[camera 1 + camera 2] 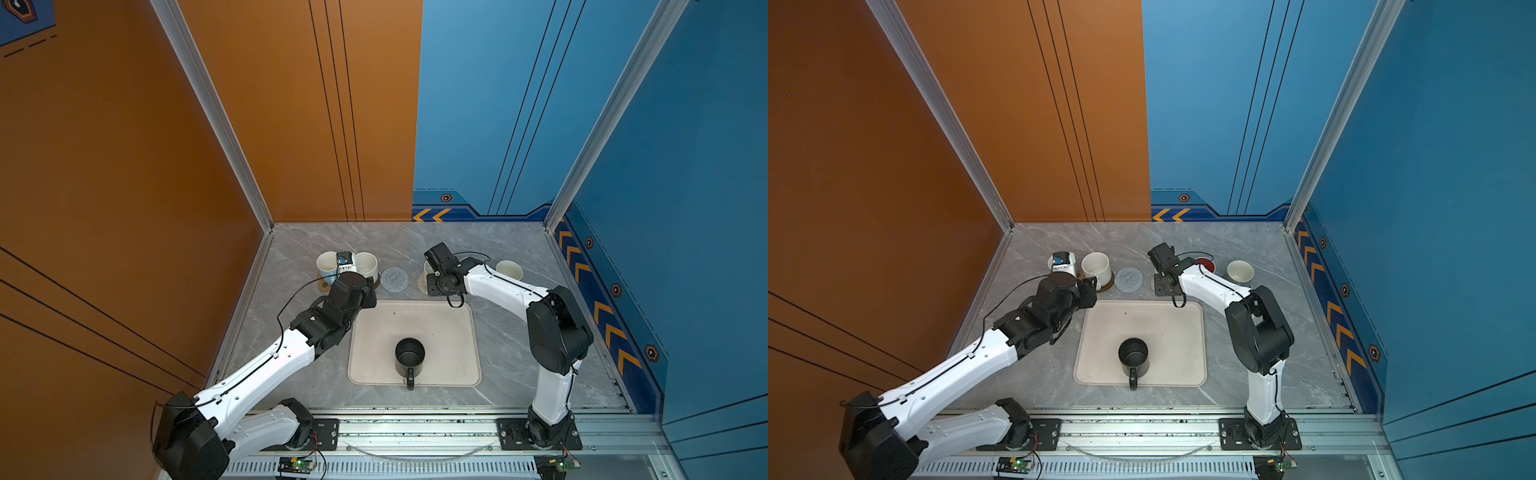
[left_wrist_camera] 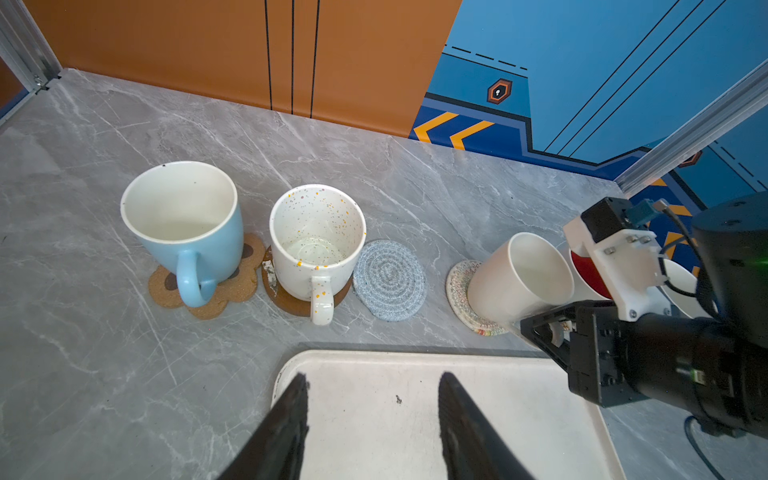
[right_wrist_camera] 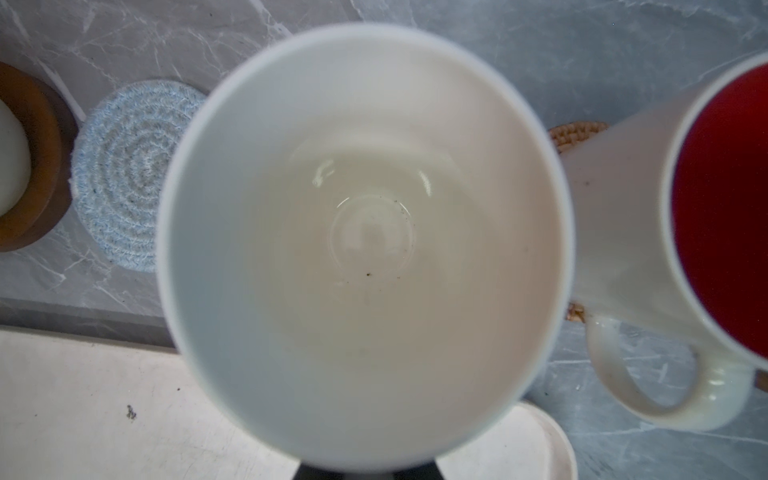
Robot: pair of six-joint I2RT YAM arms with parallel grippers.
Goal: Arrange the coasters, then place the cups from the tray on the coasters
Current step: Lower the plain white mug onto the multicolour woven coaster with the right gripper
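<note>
Pale cup (image 2: 519, 278) sat tilted, gripped by the closed right tool (image 2: 540, 332) at the woven white coaster (image 2: 459, 282), its handle hidden behind the jaws. Half open and empty, the left tool (image 2: 374, 378) hung over the far edge of the tray (image 2: 498, 395). One black cup (image 1: 409, 357) stood on it.

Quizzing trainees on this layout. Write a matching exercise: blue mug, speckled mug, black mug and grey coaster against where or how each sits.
Things:
1. blue mug
2. speckled mug
3. black mug
4. grey coaster

Places or states:
A. on the tray
B. bare, no mug on it
C. on the flower coaster
D. on the brown coaster

Pairs: 1-C, 2-D, 3-A, 4-B
</note>
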